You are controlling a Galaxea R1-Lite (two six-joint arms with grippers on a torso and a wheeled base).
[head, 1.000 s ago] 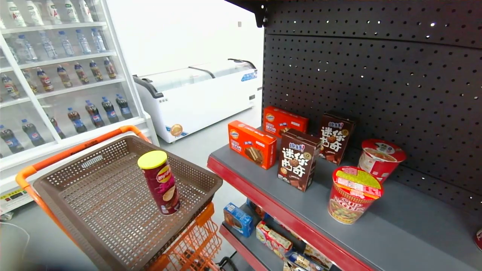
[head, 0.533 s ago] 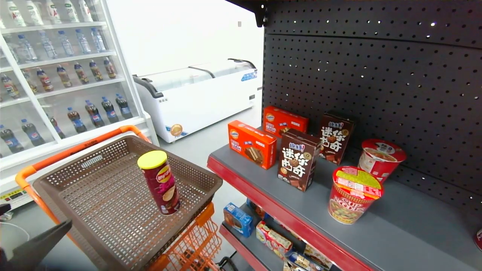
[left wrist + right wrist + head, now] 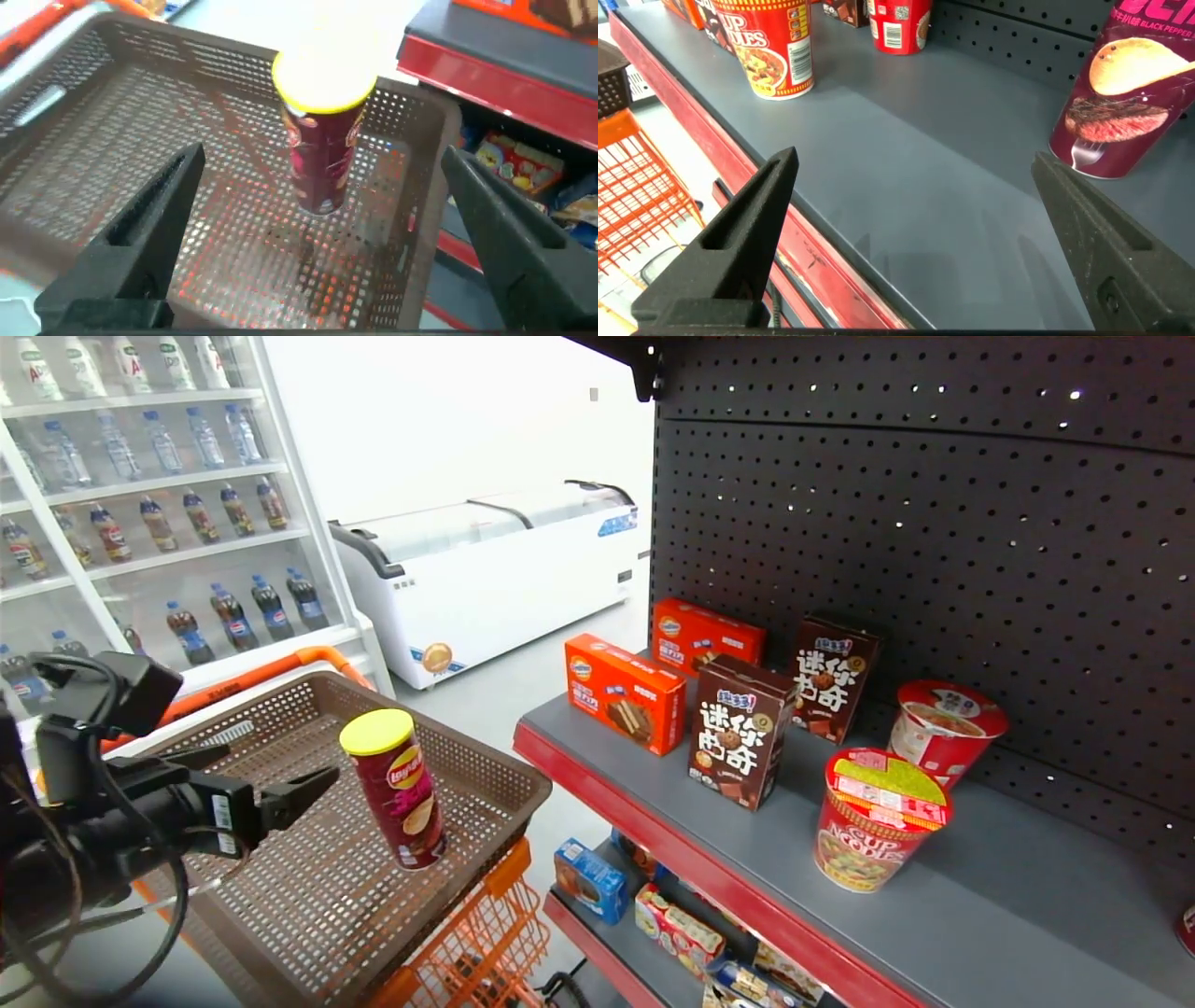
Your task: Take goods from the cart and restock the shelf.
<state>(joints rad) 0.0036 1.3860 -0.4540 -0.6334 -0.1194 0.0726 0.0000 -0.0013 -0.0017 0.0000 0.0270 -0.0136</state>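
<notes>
Left gripper (image 3: 282,760): jaws spread wide, nothing held. It hovers over the cart basket (image 3: 509,782), above the mesh floor, with its fingers pointing into the basket.

Chips can (image 3: 396,789), maroon with a yellow lid, stands upright on the basket floor straight ahead of the gripper. In the left wrist view it lines up with the gap between the fingers. It sits just beyond the fingertips and touches neither finger. The can is closer to the basket's shelf-side wall than the gripper is. The orange cart handle (image 3: 271,670) runs along the basket rim beside the gripper.

Right gripper (image 3: 915,159): jaws also wide apart, empty. It hovers above the grey shelf board (image 3: 906,187), close to the red front edge.

Second chips can (image 3: 1120,93), dark with a steak print, stands upright on the board ahead of the right gripper. It is off toward one finger's side and apart from that finger. The front cup noodle (image 3: 771,51) and rear cup noodle (image 3: 898,23) stand farther ahead toward the other finger's side, well apart from the gripper.

Beyond the chips can as seen from the left gripper, the same board carries four boxes:
- front orange box (image 3: 624,693)
- rear orange box (image 3: 705,635)
- front brown box (image 3: 738,733)
- rear brown box (image 3: 833,677)

All four are upright, and the two brown ones stand just beside the cups. The blue pack (image 3: 588,882) sits on the lower shelf under the board.
</notes>
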